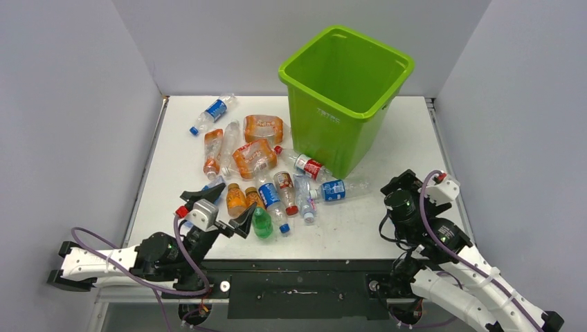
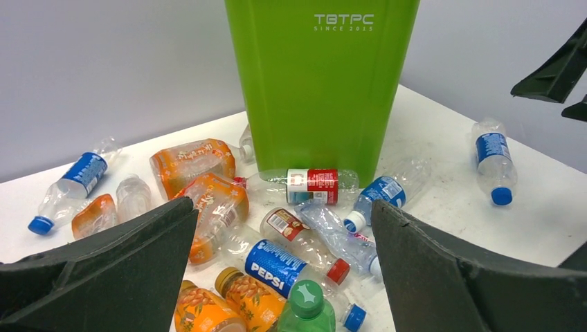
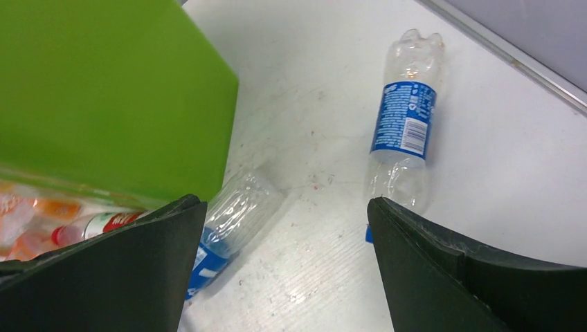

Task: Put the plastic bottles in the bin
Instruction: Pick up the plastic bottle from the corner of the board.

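bin (image 2: 322, 104) reads "tbtpc since 2015", one bottle (image 2: 275, 266) "pepsi"; left gripper (image 2: 284, 207) and right gripper (image 3: 285, 204) both gape empty.

The bin (image 2: 318, 90) is of smooth lime-green plastic with a soft gloss. The plastic bottles (image 2: 332, 232) are thin and clear, creased and shiny, and their labels (image 2: 320, 185) look like glossy film; the caps (image 2: 502, 196) are smooth hard plastic. The worktop (image 3: 332, 83) is white and matt, with fine scratches and small dirty specks. The fingers (image 2: 118, 270) are black, matt and a little grainy. The walls (image 1: 69, 104) are plain matt grey.
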Available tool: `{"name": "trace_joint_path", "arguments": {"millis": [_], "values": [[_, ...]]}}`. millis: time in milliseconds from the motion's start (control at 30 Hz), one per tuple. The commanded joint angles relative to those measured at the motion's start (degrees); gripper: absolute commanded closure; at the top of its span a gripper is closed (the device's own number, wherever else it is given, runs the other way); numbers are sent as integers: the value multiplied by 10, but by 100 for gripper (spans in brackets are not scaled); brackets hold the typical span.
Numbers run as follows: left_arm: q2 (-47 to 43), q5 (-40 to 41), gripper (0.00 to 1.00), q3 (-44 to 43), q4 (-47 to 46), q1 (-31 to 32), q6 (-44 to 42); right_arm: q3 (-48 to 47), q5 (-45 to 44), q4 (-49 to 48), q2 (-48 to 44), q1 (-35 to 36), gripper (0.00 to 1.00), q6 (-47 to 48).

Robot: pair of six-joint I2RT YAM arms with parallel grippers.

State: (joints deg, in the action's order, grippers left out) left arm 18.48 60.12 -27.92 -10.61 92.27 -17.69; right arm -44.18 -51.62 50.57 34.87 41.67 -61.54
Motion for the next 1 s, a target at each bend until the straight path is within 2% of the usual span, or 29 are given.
{"name": "trace_joint_path", "arguments": {"millis": [0,67,133,267,333,433,633,967], "values": [[1,-22,4,-38,22,4,16,17,-93,-7,15,-8,10,-70],[4,-16,4,-43,25,3,15,26,-79,-37,50,-41,10,-53],[5,-15,4,-47,34,4,23,32,-17,-104,87,-127,10,29],[6,-20,4,-50,46,4,34,67,228,-230,120,-394,10,126],[10,-21,4,-53,51,4,37,73,310,-256,147,-508,10,151],[16,-26,4,-57,57,3,43,48,288,-262,213,-522,10,169],[32,-38,4,-65,77,4,57,48,319,-310,306,-553,10,173],[37,-46,4,-70,90,4,65,72,350,-372,397,-564,10,160]]}}
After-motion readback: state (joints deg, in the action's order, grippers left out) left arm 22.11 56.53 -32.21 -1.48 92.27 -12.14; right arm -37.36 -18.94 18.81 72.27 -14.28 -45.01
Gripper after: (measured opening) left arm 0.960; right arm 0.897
